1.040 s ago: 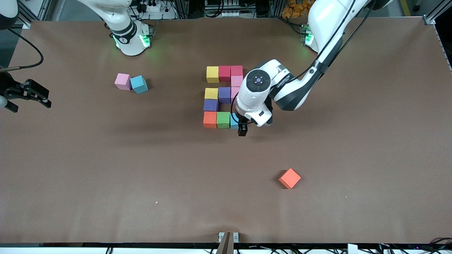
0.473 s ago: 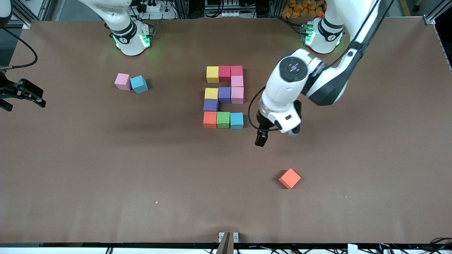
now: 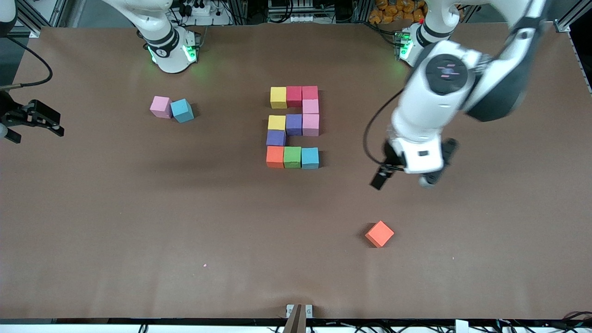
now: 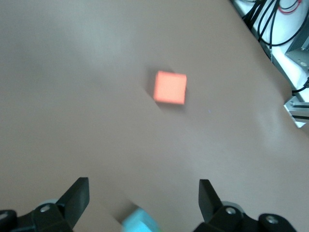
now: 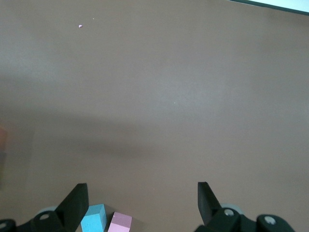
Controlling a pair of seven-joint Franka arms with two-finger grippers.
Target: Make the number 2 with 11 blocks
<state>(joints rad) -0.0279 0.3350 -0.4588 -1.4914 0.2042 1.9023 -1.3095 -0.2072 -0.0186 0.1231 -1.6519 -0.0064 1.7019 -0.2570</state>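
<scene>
Coloured foam cubes forming the number 2 [image 3: 293, 126] at upper centre, long axis up the frame, brown paper table [image 3: 138, 222], spare orange cube [image 3: 379, 233] lower right, left gripper [image 3: 402, 178] spread empty above, right gripper [image 3: 34, 121] spread at frame's left edge, cables along top.

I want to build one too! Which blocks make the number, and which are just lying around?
In the number 2:
- yellow, red, red
- pink
- yellow, purple, pink
- purple
- orange, green, light blue block

Lying about:
- lone orange block, nearer the front camera
- pink block touching a blue block, toward the right arm's end
</scene>
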